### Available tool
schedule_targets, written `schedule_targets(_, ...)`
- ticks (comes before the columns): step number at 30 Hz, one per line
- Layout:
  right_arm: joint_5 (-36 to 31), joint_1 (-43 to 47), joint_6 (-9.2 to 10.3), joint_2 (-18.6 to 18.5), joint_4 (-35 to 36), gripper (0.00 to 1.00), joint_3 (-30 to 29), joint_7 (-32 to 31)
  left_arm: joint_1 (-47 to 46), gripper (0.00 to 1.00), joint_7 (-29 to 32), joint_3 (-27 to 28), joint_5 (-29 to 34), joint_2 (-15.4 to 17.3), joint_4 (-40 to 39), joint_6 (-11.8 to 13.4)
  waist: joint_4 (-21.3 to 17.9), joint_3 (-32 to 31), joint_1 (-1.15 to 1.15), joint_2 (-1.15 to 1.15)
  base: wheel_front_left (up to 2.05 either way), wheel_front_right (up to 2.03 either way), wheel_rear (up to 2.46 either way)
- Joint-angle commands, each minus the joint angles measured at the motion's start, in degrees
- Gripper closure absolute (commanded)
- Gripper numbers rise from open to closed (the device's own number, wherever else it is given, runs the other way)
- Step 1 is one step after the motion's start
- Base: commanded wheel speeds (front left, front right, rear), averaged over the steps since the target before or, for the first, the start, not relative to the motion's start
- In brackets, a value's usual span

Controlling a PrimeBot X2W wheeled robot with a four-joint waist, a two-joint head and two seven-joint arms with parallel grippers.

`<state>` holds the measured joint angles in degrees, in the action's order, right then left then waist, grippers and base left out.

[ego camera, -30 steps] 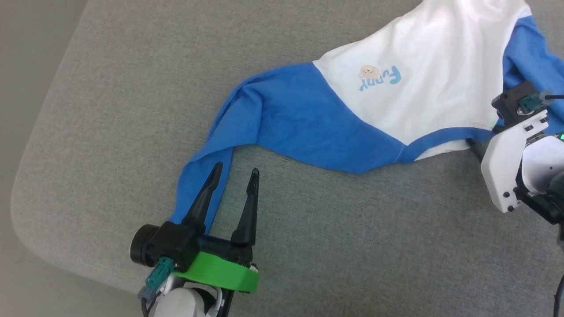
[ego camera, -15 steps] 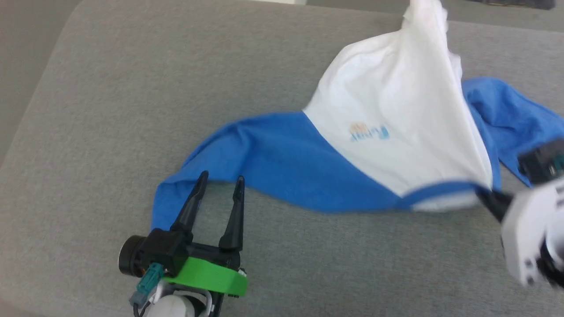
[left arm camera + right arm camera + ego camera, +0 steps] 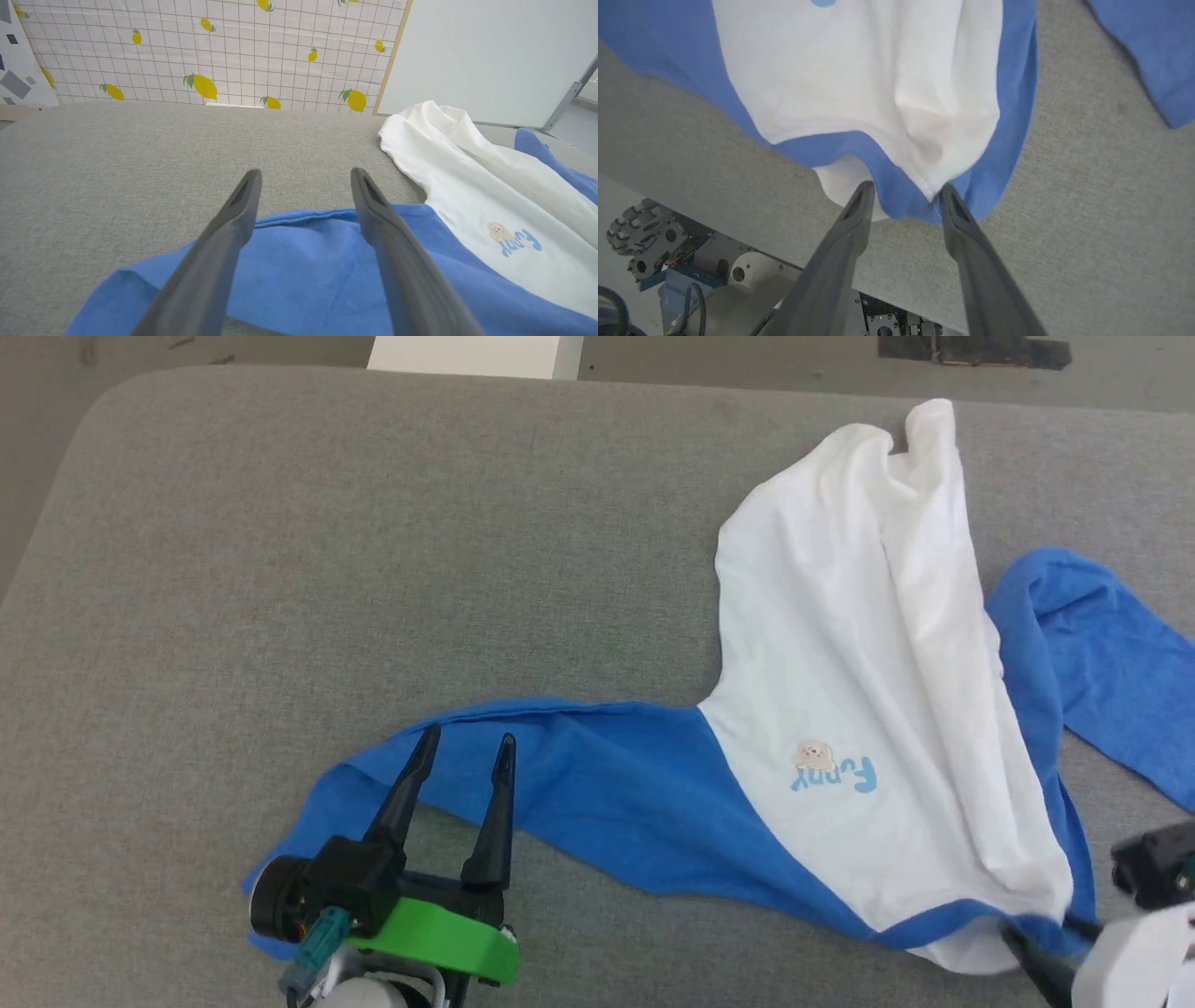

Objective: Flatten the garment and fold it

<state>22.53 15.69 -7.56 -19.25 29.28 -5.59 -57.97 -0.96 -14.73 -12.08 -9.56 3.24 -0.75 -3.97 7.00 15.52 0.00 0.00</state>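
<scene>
The garment point(image 3: 840, 644) lies crumpled on the grey fabric-covered desk point(image 3: 373, 523), filling the right half of the head view. Its white body runs up toward the upper right, and one blue sleeve trails across to the lower left. The left hand point(image 3: 469, 735) hovers wide open over that sleeve at the lower left, holding nothing. The right hand point(image 3: 906, 185), at the lower right corner, stands part open, its fingertips on either side of the bunched blue neckband.

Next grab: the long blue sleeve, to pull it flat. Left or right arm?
Left. The left gripper hangs open over that sleeve of the garment, tips at its far edge. The right gripper is at the neckband, far from it.
</scene>
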Motion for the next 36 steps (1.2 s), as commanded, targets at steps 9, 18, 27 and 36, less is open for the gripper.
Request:
schedule_targets(9, -10.8, -11.3, 0.08, 14.2, 1.2, 0.0, -9.3, 33.3, 1.7, 0.0, -0.3, 1.0, 1.0, 1.6, -1.8, 0.8, -3.2, -2.9, 0.0, 0.0, 0.0, 0.0, 0.0)
schedule_targets(18, -12.9, -9.2, 0.08, 16.3, -8.3, 0.0, -13.8, 56.4, 2.2, 0.0, 1.6, -0.2, 3.4, 3.0, -4.0, 1.7, -6.2, -2.9, 0.0, 0.0, 0.0, 0.0, 0.0)
schedule_targets(27, -12.6, -10.2, 0.08, 16.4, -13.3, 0.0, -11.4, 60.5, -1.5, 0.0, 21.5, -5.5, 7.1, 9.2, -1.0, -1.6, -8.4, -1.7, 0.0, 0.0, 0.0, 0.0, 0.0)
schedule_targets(36, -12.2, -10.8, 0.08, 16.4, -13.9, 0.0, -9.7, 59.7, -6.0, 0.0, 38.0, -10.4, 2.4, 13.2, 3.3, -3.3, -8.6, 1.0, 0.0, 0.0, 0.0, 0.0, 0.0)
